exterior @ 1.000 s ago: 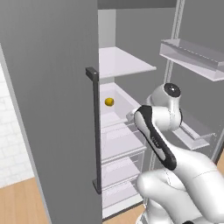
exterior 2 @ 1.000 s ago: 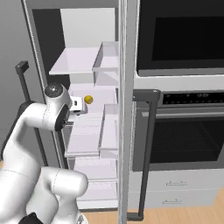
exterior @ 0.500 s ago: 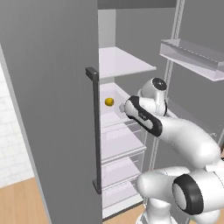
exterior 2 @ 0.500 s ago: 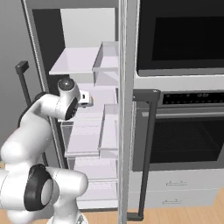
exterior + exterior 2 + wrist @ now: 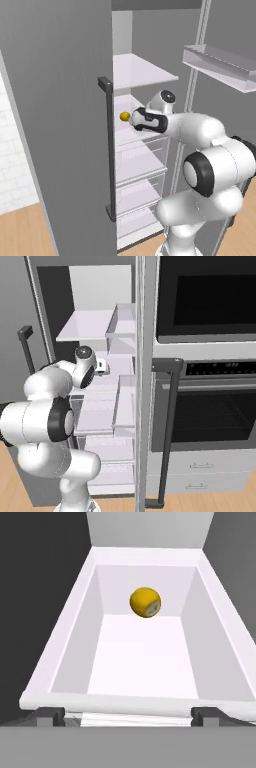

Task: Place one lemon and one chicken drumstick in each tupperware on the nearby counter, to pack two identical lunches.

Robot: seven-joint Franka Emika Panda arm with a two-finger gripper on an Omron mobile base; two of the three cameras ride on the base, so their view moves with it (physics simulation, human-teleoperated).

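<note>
A yellow lemon point(image 5: 124, 116) lies at the back of a white walled fridge shelf point(image 5: 142, 662), and in the hand view the lemon point(image 5: 145, 602) sits straight ahead near the far wall. My gripper point(image 5: 136, 119) reaches into the open fridge at that shelf's height, just short of the lemon and apart from it. In the hand view the gripper point(image 5: 128, 716) stands open at the shelf's front rim, its fingertips point(image 5: 52, 715) wide with nothing between them. In the right base view the gripper point(image 5: 102, 366) points into the fridge. The chicken drumstick, the tupperware and the counter are out of view.
The grey fridge door point(image 5: 55, 125) with its dark handle point(image 5: 107, 150) stands open on the left. An upper shelf point(image 5: 142, 67) hangs over the gripper, clear drawers point(image 5: 140, 165) lie below, and door bins point(image 5: 220, 62) jut out at right. A wall oven point(image 5: 210, 406) flanks the fridge.
The arm has swung forward and left into the fridge, bringing the hand level with the lemon's shelf and close to the lemon. The jaws have stayed open.
</note>
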